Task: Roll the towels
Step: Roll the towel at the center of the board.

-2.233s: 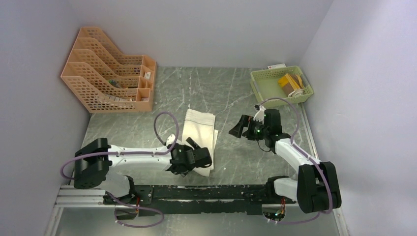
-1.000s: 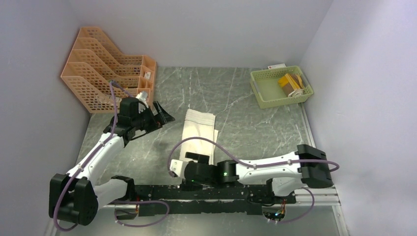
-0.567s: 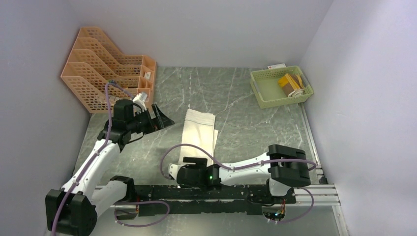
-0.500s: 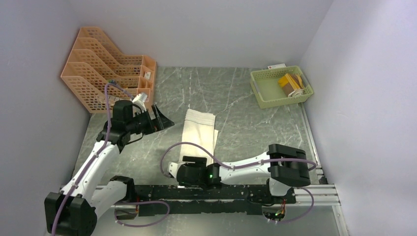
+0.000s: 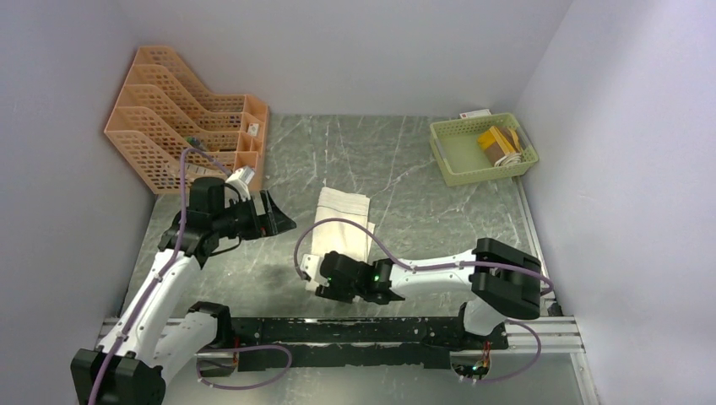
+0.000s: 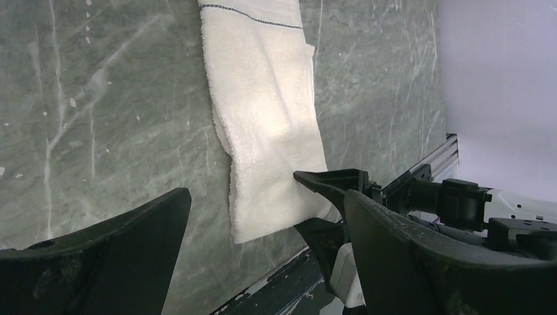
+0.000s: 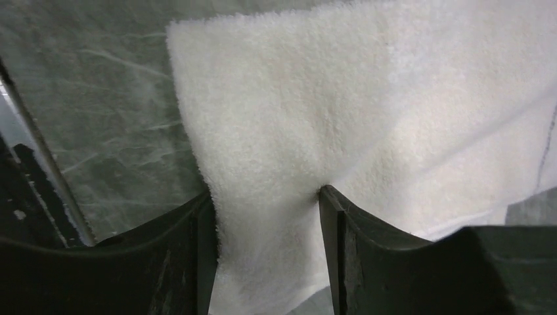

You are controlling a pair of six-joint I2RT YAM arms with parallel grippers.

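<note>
The cream-white towel (image 5: 342, 221) lies flat as a long strip in the middle of the table, its near end towards the arm bases. My right gripper (image 5: 325, 274) sits at that near end, and in the right wrist view both fingers press into the towel (image 7: 368, 98) with a bunch of cloth between them as they close. My left gripper (image 5: 274, 221) hovers wide open to the left of the towel, holding nothing. Its wrist view looks down on the towel (image 6: 266, 118) and the right gripper (image 6: 328, 210). A yellow box with a white cable rests in the green basket.
An orange file rack (image 5: 190, 122) stands at the back left. The green basket (image 5: 447, 156) sits at the back right by the wall. The black rail (image 5: 355, 329) runs along the near edge just behind the right gripper.
The right gripper has moved left and nearer, down onto the towel's near end and narrowed its jaws on the cloth. The left gripper has moved left, back and up, staying open.
</note>
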